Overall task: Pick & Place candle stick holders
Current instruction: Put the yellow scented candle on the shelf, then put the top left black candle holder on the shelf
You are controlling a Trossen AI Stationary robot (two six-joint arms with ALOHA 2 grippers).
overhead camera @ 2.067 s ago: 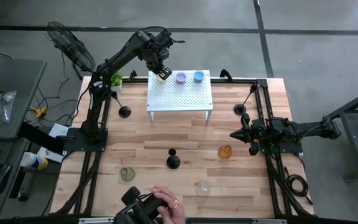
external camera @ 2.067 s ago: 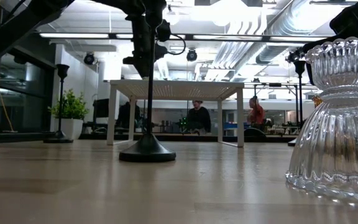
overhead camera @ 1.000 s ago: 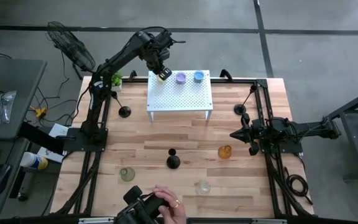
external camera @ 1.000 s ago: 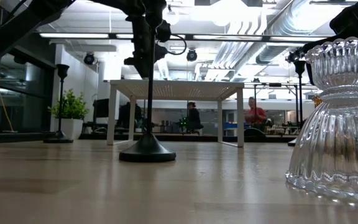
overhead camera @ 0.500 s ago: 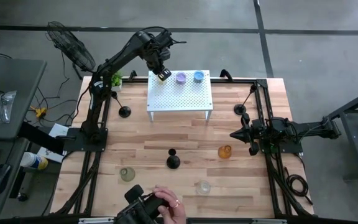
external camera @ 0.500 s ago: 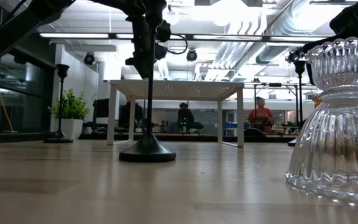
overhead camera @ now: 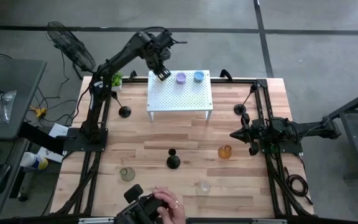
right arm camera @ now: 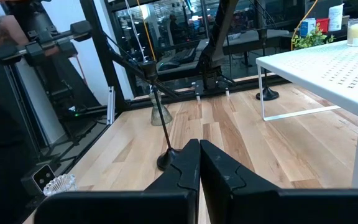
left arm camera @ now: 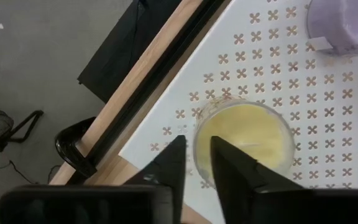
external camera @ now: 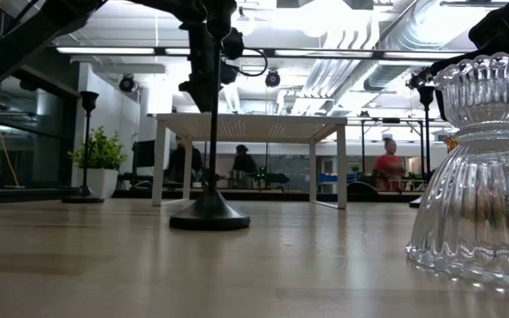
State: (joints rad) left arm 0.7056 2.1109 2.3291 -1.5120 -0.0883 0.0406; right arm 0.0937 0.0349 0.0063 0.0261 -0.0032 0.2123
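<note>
Where the wooden plank bench [overhead camera: 185,149] fills the high view, a white perforated metal shelf on legs [overhead camera: 179,96] stands at its far middle. On the shelf's far edge sit three small glass cups in a row: a yellow one [left arm camera: 244,137] at the left corner, a purple one [overhead camera: 181,78] beside it, and a blue one [overhead camera: 199,76] further right.

Over that yellow cup hangs the left claw [left arm camera: 194,163], its two dark fingers slightly parted and just above the cup's rim, gripping nothing. At the bench's right side the right claw [right arm camera: 199,163] rests with its fingers pressed together, empty.

Three slim black candlesticks with round bases stand on the bench: one left of the shelf [overhead camera: 124,112], one at the right near the right arm [overhead camera: 239,109], one in the middle foreground [overhead camera: 173,162]. Near the last stand an amber glass cup [overhead camera: 225,151], a pale green glass cup [overhead camera: 127,175] and a clear ribbed glass cup [overhead camera: 202,186]. A small green potted plant [overhead camera: 115,80] sits at the far left corner.
</note>
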